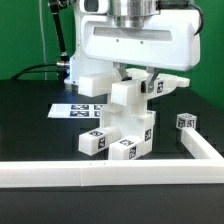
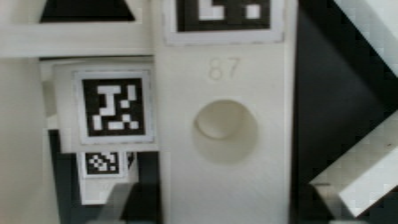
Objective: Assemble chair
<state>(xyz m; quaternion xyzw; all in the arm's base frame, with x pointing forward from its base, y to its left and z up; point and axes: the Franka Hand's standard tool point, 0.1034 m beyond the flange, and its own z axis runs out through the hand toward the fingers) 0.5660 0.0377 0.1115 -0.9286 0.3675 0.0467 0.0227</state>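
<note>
Black table (image 1: 25, 130), rimmed by a white border rail (image 1: 100, 173) along the near edge and round the corner on the exterior view's right.

Item: the chair (image 1: 122, 138), a part-built stack of white tagged blocks, stands mid-table just behind that rail. You see its level slab (image 1: 124, 96) with a round hole.

Item: gripper (image 1: 133, 78), fingers half closed, clamps that slab from above.

Item: loose cube (image 1: 185, 121), at the far end of the right-hand rail, apart from the chair.

Item: marker board (image 1: 72, 109), flat, behind the chair.

A green backdrop (image 1: 20, 35) hangs behind the black counter (image 1: 30, 125); a white border rail (image 1: 60, 176) lines its near edge, turning one corner.
</note>
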